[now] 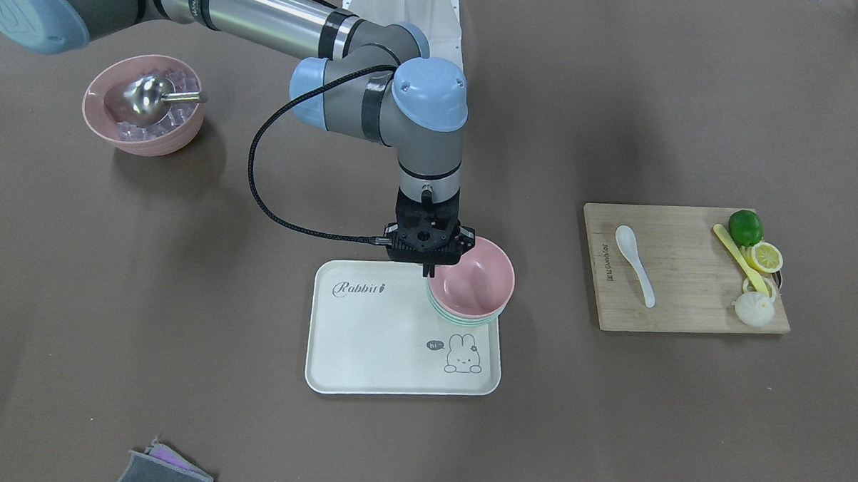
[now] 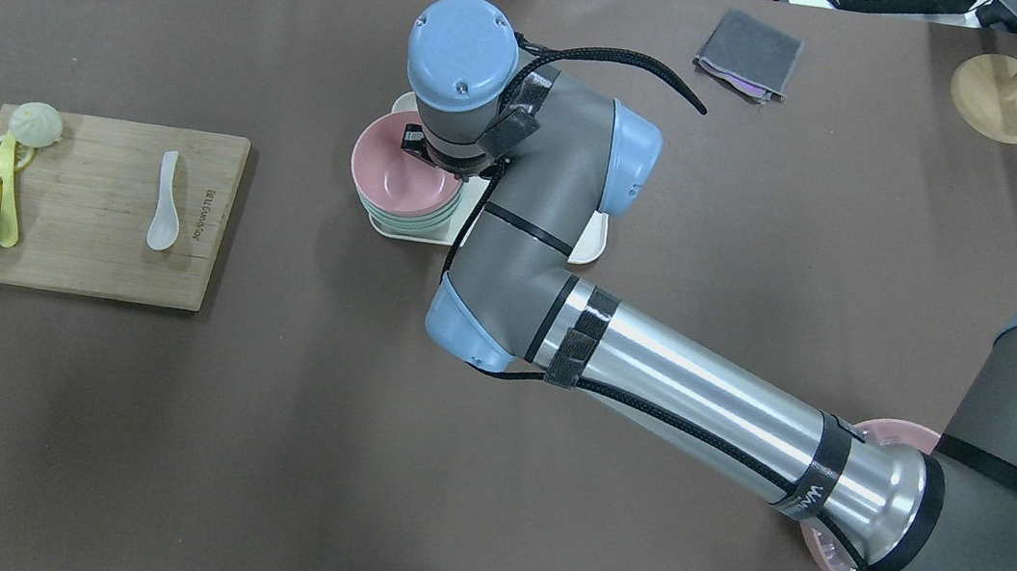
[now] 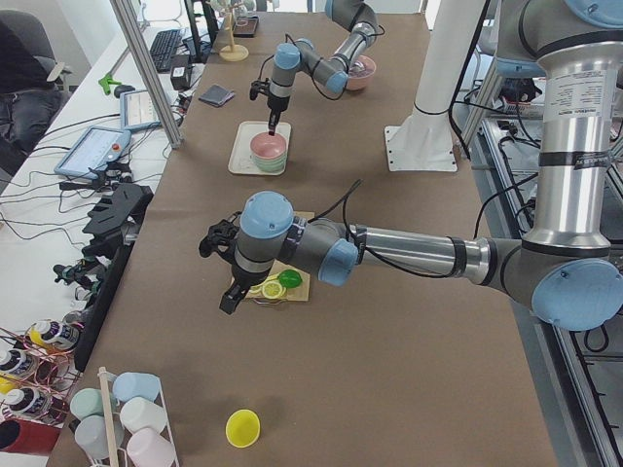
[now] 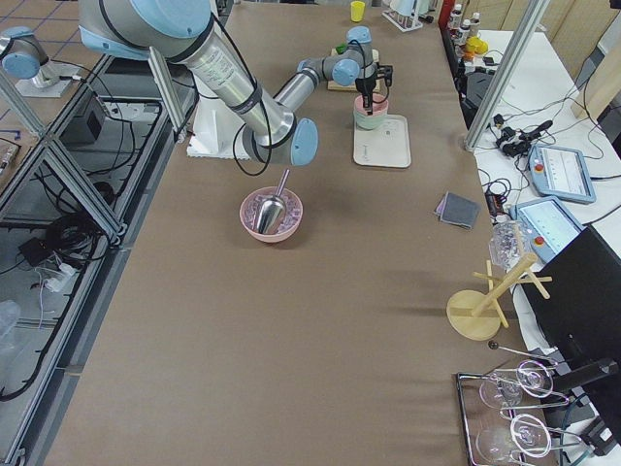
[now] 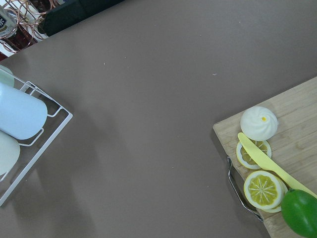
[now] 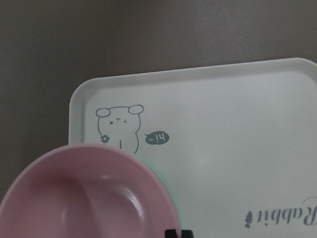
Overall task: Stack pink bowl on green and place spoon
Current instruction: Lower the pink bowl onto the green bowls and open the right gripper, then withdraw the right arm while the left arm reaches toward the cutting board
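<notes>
right gripper [image 1: 426, 271]: jaws pinched narrow on pink bowl [image 1: 474, 282] rim, tips mostly cut off in wrist view | pink bowl nested in green bowl [image 1: 462, 318], that one mostly hidden, on tray [image 1: 368, 339] | spoon [image 1: 635, 264] on board [image 1: 683, 307] | left gripper [image 3: 228, 300]: jaws too small, cannot tell

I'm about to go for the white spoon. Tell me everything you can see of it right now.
The white spoon is a short, glossy soup spoon in one piece, ceramic or plastic by its look. It lies flat, hollow side seemingly up, on the bare end of the wooden cutting board nearer the tray, with its bowl end toward the robot. Only the board touches it. The yellow knife lies well apart.
</notes>
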